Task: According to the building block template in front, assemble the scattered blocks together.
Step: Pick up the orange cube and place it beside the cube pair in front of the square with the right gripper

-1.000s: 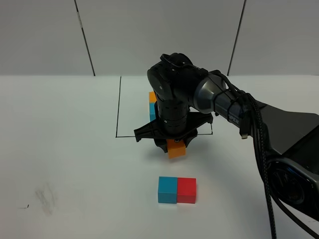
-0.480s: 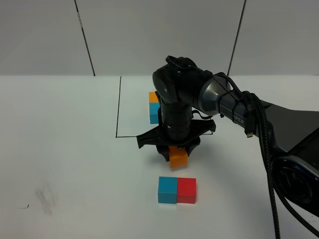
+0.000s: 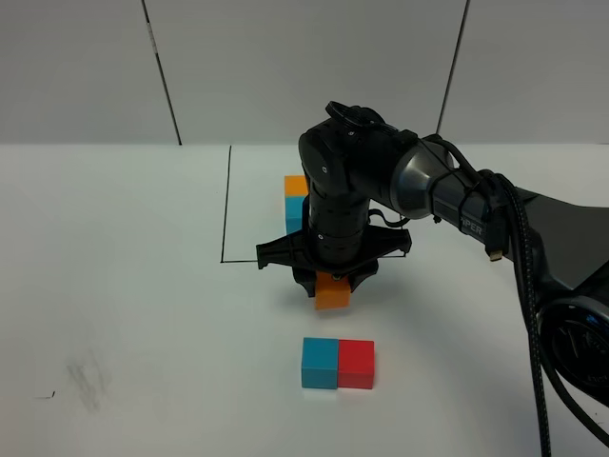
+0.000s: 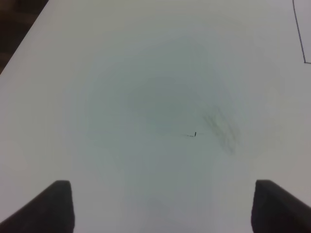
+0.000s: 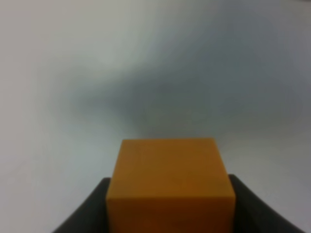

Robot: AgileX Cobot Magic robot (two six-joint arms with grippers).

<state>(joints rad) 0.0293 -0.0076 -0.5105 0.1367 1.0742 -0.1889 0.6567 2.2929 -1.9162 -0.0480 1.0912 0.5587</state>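
My right gripper (image 3: 333, 286) is shut on the orange cube (image 3: 333, 291) and holds it low over the table, just behind the blue cube (image 3: 319, 363). The blue cube and the red cube (image 3: 356, 365) sit side by side, touching, near the front. In the right wrist view the orange cube (image 5: 170, 187) fills the space between the dark fingers (image 5: 90, 211). The template's orange cube (image 3: 296, 185) and blue cube (image 3: 292, 215) show behind the arm inside the black line (image 3: 228, 200); its red cube is hidden. My left gripper (image 4: 165, 206) is open and empty over bare table.
The right arm (image 3: 447, 195) reaches in from the right across the template area. A faint grey smudge (image 3: 88, 376) and a small black mark (image 4: 195, 134) lie on the white table at the front left. White panel walls stand behind the table.
The right gripper with the orange cube first moved forward toward the blue and red pair, then shifted slightly back and left. The blue and red cubes have not moved.
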